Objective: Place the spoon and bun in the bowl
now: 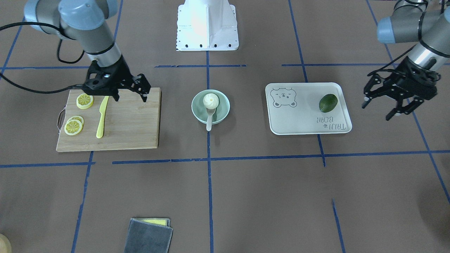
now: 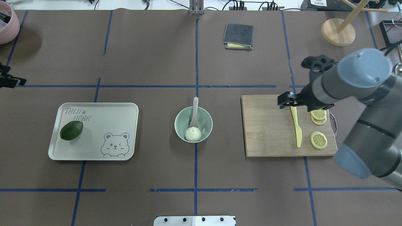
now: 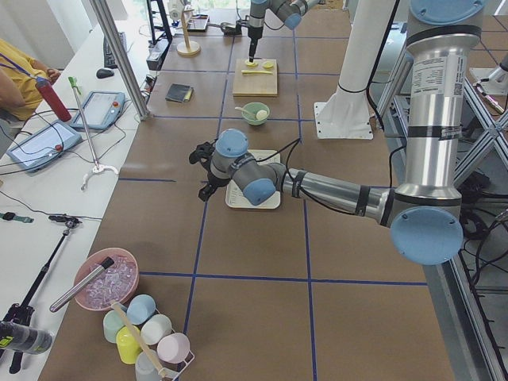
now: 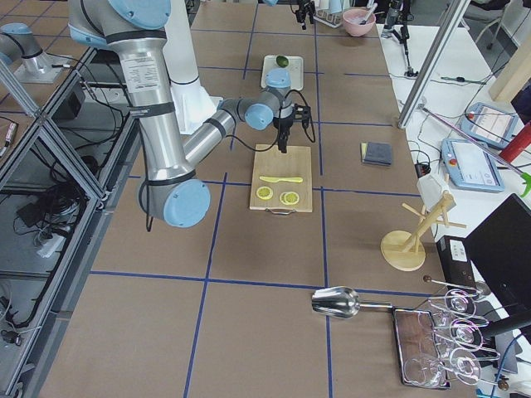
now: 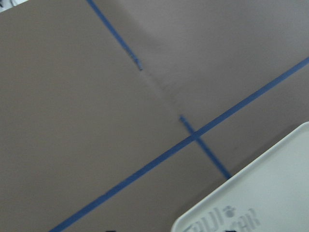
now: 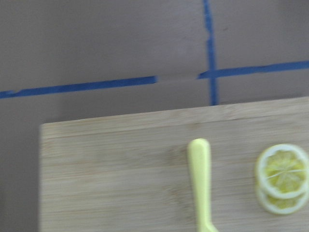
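Note:
The mint-green bowl [image 1: 220, 113] [image 2: 180, 125] stands at the table's middle. The white bun [image 1: 211, 101] [image 2: 192, 134] lies inside it. The off-white spoon [image 1: 209, 120] [image 2: 195, 108] has its scoop in the bowl by the bun, and its handle sticks out over the rim, away from the robot. My right gripper [image 1: 130, 98] is open and empty above the operators' side of the cutting board. My left gripper [image 1: 377, 111] is open and empty above the bare table beyond the tray. Both are well away from the bowl.
A wooden cutting board [image 1: 133, 126] holds a yellow knife [image 1: 102, 117] and lemon slices [image 1: 85, 101]. A beige bear tray [image 1: 309, 121] holds an avocado [image 1: 328, 103]. A grey cloth [image 1: 149, 235] lies at the operators' side. The robot base [image 1: 207, 24] stands behind the bowl.

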`<state>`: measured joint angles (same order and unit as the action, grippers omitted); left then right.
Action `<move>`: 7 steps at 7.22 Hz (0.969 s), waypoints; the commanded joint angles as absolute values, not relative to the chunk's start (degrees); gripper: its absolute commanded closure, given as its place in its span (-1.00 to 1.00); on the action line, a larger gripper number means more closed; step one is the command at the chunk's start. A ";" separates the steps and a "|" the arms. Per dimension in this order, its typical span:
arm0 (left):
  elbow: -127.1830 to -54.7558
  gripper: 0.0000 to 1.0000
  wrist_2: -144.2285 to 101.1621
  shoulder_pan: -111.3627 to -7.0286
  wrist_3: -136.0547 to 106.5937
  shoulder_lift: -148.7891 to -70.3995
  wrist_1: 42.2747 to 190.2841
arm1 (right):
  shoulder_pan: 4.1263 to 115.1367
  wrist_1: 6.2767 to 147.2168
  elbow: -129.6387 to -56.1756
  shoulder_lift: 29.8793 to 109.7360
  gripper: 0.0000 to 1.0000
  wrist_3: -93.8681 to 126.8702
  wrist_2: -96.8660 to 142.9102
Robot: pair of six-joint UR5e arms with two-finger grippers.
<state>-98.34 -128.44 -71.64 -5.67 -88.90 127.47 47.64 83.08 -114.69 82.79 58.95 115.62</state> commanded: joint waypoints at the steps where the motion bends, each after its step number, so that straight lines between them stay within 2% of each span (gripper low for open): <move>1: -91.78 -0.61 -130.95 -85.11 10.84 -87.72 124.91 | 66.35 83.75 -114.79 94.62 -1.00 31.86 124.93; 3: -93.85 -0.61 -135.15 -89.11 12.04 -88.76 109.26 | 82.46 84.55 -109.89 98.77 -1.00 11.37 133.30; 5: -96.75 -0.66 -135.26 -89.82 11.61 -92.18 93.60 | 89.72 88.66 -104.60 98.70 -1.00 -4.68 134.21; 6: -98.86 -0.80 -135.26 -89.82 11.51 -93.76 85.25 | 89.74 90.60 -104.59 99.31 -1.00 -5.70 133.69; 7: -97.83 -1.00 -135.26 -89.82 11.51 -93.00 84.64 | 89.74 90.62 -104.76 100.19 -1.00 -5.71 133.33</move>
